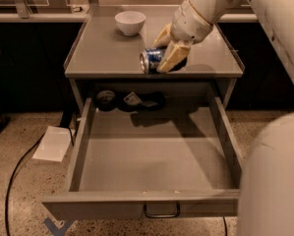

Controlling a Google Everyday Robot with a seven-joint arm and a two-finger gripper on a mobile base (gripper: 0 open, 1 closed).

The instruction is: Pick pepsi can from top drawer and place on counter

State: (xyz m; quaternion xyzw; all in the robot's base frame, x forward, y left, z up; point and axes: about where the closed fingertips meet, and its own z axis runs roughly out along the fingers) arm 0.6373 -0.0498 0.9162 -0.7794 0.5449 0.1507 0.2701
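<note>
The far end of the pepsi can point(149, 60) is covered by the gripper point(165, 50), which is clamped on it at the bench point(107, 53) front edge. The arm point(264, 14) is cut off top and right. Shadowed dark objects point(107, 100) at the top drawer point(151, 156) rear cannot be identified.

Gripper point(161, 56) over counter point(106, 54) front, jaws clamping sideways pepsi can point(149, 61), top drawer point(136, 198) open
</note>
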